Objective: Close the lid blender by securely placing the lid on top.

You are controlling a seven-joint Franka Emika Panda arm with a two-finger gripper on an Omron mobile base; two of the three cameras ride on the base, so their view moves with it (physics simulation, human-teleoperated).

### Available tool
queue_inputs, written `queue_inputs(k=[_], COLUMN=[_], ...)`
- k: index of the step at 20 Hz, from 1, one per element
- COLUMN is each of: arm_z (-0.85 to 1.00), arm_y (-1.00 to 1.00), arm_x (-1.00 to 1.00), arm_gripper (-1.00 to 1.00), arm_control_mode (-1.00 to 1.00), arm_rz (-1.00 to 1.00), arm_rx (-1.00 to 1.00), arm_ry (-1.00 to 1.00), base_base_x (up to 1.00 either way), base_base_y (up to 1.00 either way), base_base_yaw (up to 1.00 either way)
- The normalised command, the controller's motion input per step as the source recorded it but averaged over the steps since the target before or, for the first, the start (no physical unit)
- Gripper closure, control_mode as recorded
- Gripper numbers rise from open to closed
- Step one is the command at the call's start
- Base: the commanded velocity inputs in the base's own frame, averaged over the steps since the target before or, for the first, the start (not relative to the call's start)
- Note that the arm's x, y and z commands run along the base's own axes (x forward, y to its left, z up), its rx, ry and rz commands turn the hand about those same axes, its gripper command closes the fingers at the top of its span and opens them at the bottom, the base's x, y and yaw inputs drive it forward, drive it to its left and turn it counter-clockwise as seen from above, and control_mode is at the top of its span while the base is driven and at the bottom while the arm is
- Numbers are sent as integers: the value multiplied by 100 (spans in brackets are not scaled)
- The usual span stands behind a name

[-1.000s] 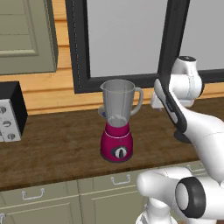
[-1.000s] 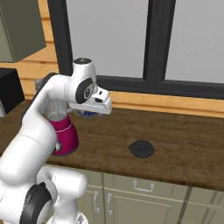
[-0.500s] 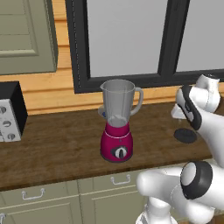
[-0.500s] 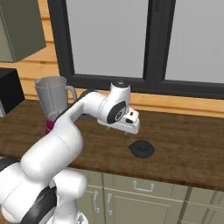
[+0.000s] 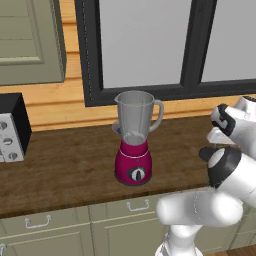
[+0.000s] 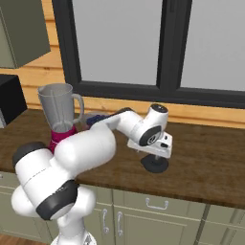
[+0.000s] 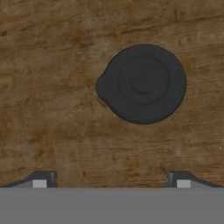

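The arm has swung away from the blender [image 5: 134, 145] and across the desk [image 6: 210, 158]; a second ago the hand [image 6: 155, 152] was up beside the jar, and now it hangs just above the lid [image 6: 154, 164]. The lid lies flat on the wood, knob up, well to the right of the blender and apart from it. Looking down along the hand, its 2 fingertips [image 7: 41, 179] stand wide apart with nothing between them, and the lid [image 7: 142, 83] sits ahead of them, untouched. The jar's mouth is uncovered. So the reach is done, and I judge the next step is a descent to grip the lid.
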Motion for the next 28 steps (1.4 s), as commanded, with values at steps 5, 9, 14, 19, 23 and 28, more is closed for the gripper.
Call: queue_inputs(k=[5,9,14,19,23,28], arm_z=[-45,-39,-36,-39,-26,-19], arm_y=[-14,0,-4,-3,-15,-22], arm_x=[30,28,33,32,18,8], arm_gripper=[-100,-100,-100,-100,-100,-100], arm_control_mode=[-100,-100,-100,-100,-100,-100], arm_rz=[3,3,3,3,3,3], arm_rx=[0,0,0,0,0,0], arm_ry=[13,4,0,0,0,-2], base_base_x=[0,0,0,0,0,0], base_base_y=[0,0,0,0,0,0], base_base_yaw=[0,0,0,0,0,0])
